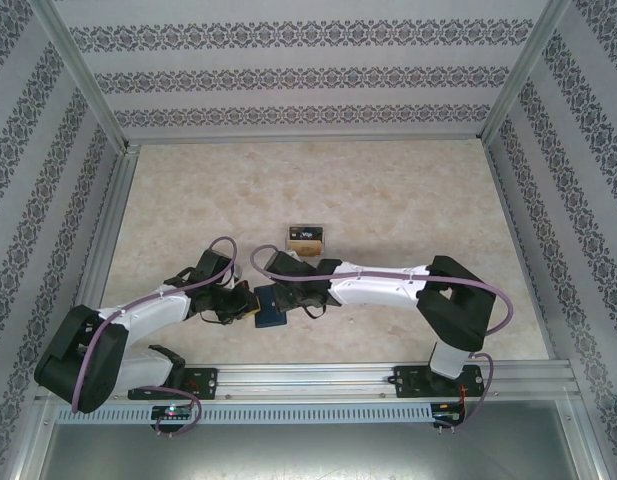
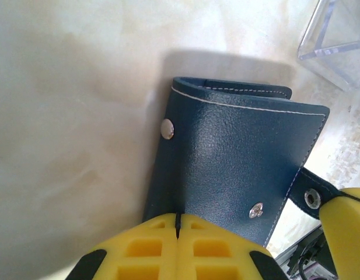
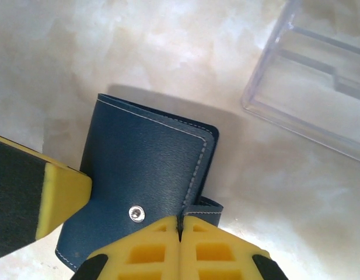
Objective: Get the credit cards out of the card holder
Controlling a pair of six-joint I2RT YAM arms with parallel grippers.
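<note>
- card holder (image 1: pixel 270 310) folded, near the middle of the tabletop's (image 1: pixel 388 190) near edge
- left gripper (image 2: pixel 178 224) pressed together at its edge
- right gripper (image 3: pixel 181 224) pressed together at its side tab (image 3: pixel 205 205)

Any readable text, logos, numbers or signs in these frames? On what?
No clearly legible text; lettering only on the card in the clear stand.
card holder: plain blue leather, white stitching, metal snaps, no brand mark.
clear stand: a black-and-tan card shows in the top view, with light lettering on the black part, too small to read for certain.
wallpaper: ornament pattern, no letters.
</note>
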